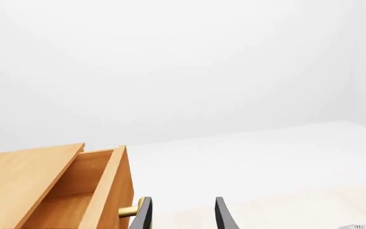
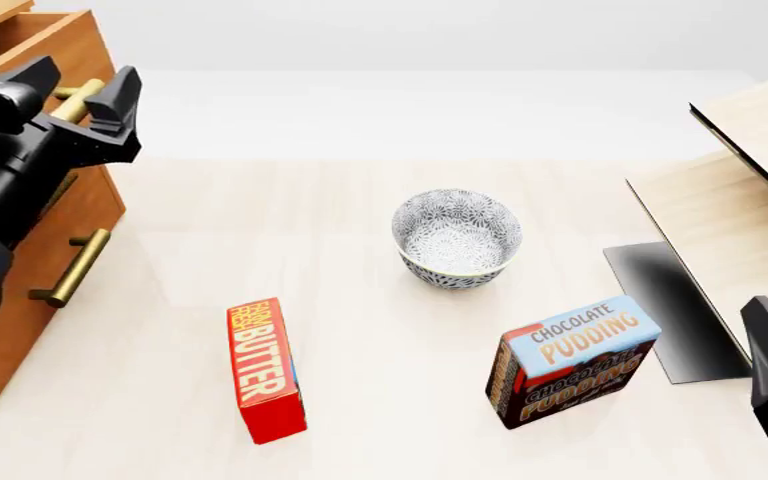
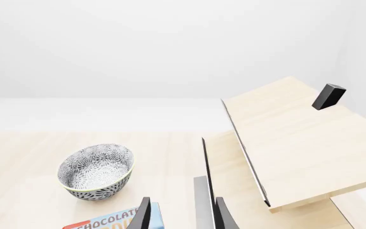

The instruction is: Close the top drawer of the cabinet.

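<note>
The left gripper (image 2: 84, 92), jaws open, is straddling the brass handle (image 2: 77, 98) of the cabinet's (image 2: 51, 265) open top drawer (image 1: 91, 191); the right gripper's (image 3: 181, 214) jaws are also gaping.

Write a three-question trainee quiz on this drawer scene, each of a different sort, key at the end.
1. True or false: the top drawer is fully shut.
2. Which hand is at its brass handle? A. left hand B. right hand
3. Fill in: the red box reads ____.

Key: 1 false; 2 A; 3 BUTTER.
</note>
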